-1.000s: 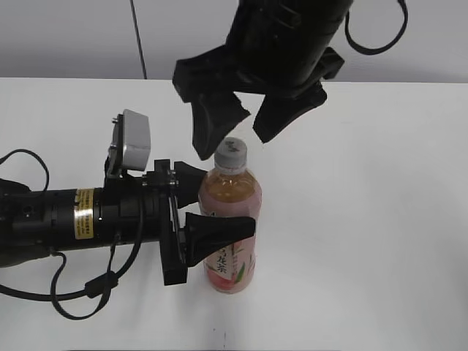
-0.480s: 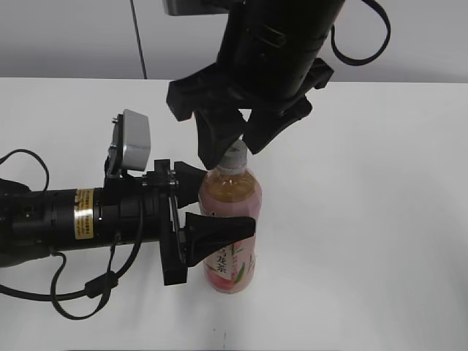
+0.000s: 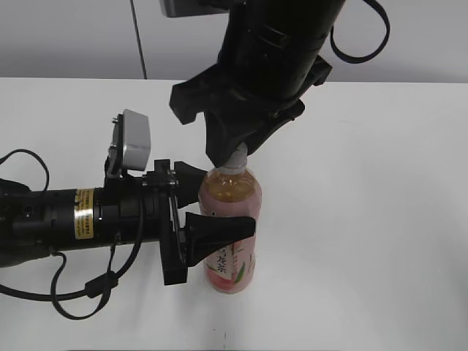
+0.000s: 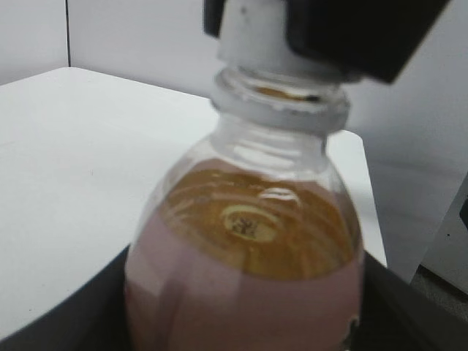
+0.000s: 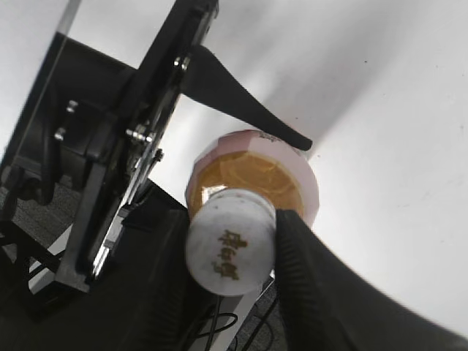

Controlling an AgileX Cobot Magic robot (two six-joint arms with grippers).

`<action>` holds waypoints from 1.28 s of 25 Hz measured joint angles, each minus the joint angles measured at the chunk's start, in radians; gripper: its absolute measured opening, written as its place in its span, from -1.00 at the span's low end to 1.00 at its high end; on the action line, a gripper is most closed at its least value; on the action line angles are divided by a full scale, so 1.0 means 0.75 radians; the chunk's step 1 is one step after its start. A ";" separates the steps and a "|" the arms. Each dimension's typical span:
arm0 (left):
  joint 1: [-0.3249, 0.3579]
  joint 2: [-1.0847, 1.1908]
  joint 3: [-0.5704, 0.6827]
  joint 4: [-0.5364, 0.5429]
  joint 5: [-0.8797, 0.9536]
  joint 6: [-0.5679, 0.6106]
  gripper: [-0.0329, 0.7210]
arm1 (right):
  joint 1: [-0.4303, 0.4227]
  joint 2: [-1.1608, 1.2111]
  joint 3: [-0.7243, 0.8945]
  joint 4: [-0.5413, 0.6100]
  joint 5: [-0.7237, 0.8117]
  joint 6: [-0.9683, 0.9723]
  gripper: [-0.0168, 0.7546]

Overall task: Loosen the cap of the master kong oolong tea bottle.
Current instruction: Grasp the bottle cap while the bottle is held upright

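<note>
The master kong oolong tea bottle (image 3: 231, 234) stands upright on the white table, pale amber tea inside and a pink-and-white label low down. My left gripper (image 3: 212, 208) reaches in from the left and is shut on the bottle's body (image 4: 248, 263). My right gripper (image 3: 235, 155) comes down from above and is shut on the white cap (image 5: 229, 251), a finger pressed against each side. The cap's gold logo faces the right wrist camera. In the exterior view the cap (image 3: 235, 159) is mostly hidden by the fingers. In the left wrist view the cap (image 4: 252, 33) shows under a black finger.
The white table (image 3: 380, 219) runs to a grey wall at the back. My left arm (image 3: 73, 219) with its grey wrist camera (image 3: 133, 142) lies along the table's left side. A black cable (image 3: 80, 296) loops below it.
My right gripper has come down from open above the cap and closed its fingers onto it. The left gripper and the bottle have not moved.
</note>
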 joint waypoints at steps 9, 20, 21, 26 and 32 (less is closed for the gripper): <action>0.000 0.000 0.000 0.000 0.000 0.000 0.32 | 0.000 0.000 0.000 0.000 0.000 -0.161 -0.23; 0.000 0.000 0.000 0.004 0.000 0.000 0.32 | 0.000 0.000 0.000 0.014 0.000 -0.872 -0.24; 0.000 0.000 0.000 0.004 0.000 0.001 0.32 | 0.000 0.000 0.000 0.017 0.000 -0.956 -0.24; 0.000 0.000 0.000 0.007 -0.001 0.001 0.32 | 0.000 0.000 0.000 0.022 0.000 -1.432 -0.24; 0.000 0.000 0.000 0.009 -0.001 0.001 0.32 | 0.000 0.000 0.000 0.026 0.001 -1.970 -0.24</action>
